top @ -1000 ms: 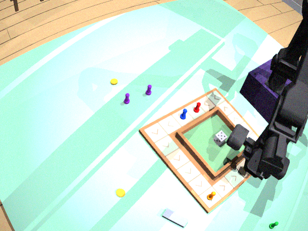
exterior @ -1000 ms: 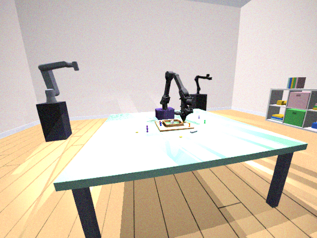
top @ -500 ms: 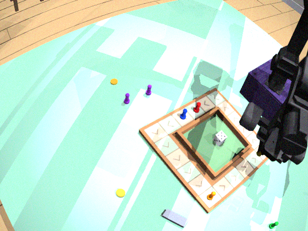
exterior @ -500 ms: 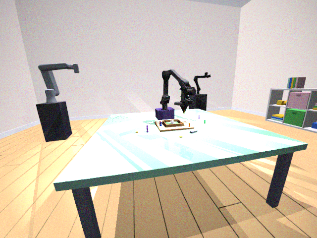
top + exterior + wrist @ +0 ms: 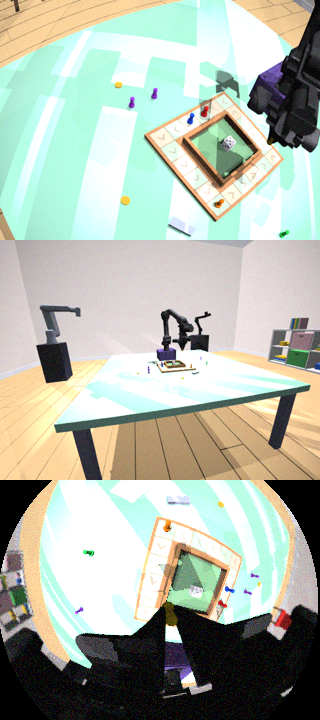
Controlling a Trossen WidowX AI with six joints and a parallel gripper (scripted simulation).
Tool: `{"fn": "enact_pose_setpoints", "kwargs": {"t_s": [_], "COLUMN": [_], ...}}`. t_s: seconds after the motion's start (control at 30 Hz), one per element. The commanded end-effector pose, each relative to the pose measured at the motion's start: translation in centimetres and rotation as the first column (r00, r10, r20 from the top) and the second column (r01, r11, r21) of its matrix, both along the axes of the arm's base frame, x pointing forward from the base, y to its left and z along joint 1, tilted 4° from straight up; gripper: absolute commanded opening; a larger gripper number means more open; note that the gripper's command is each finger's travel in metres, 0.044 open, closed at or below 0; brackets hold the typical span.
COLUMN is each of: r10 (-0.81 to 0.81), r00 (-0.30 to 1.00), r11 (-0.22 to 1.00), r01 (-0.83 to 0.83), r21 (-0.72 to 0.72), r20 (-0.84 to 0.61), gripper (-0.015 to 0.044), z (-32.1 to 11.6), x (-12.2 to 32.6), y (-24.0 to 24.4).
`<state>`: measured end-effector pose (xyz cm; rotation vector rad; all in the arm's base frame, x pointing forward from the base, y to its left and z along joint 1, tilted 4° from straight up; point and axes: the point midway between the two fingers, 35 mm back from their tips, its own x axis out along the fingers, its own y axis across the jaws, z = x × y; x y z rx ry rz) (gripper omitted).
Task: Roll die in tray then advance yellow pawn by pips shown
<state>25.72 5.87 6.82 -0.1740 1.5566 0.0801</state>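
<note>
My gripper (image 5: 271, 137) (image 5: 182, 348) (image 5: 168, 610) is shut on the yellow pawn (image 5: 270, 141) (image 5: 171, 617), which hangs from the fingertips. It is held in the air above the board (image 5: 184, 163) (image 5: 178, 371), and in the top view it shows over the board's right edge. The white die (image 5: 228, 143) (image 5: 196, 590) lies inside the tray (image 5: 202, 162) (image 5: 175, 570), away from the gripper. Its top face shows several dark pips; I cannot tell the exact number surely. The square under the pawn is partly hidden by the gripper.
A red pawn (image 5: 204, 111) and a blue pawn (image 5: 191, 118) stand on neighbouring squares. An orange pawn (image 5: 219, 203) stands on the near corner square. Off the board are a green pawn (image 5: 284, 233), purple pawns (image 5: 154, 93) (image 5: 132, 102), yellow discs (image 5: 118, 84) (image 5: 125, 200) and a grey block (image 5: 182, 225).
</note>
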Motion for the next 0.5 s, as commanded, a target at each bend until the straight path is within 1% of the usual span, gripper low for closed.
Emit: {"fn": "enact_pose_setpoints", "kwargs": {"t_s": [0.0,0.47], "r10": [0.003,0.003], "r00": [1.000,1.000], "r11": [1.000,1.000], "r01": [-0.003,-0.003], "r21": [-0.001,-0.006], "r20": [-0.012,-0.015], "gripper": [0.0000,0.0000], "z": [-0.9,-3.6], "x": [-1.2,-5.4], "y": [-1.8,-7.1]}}
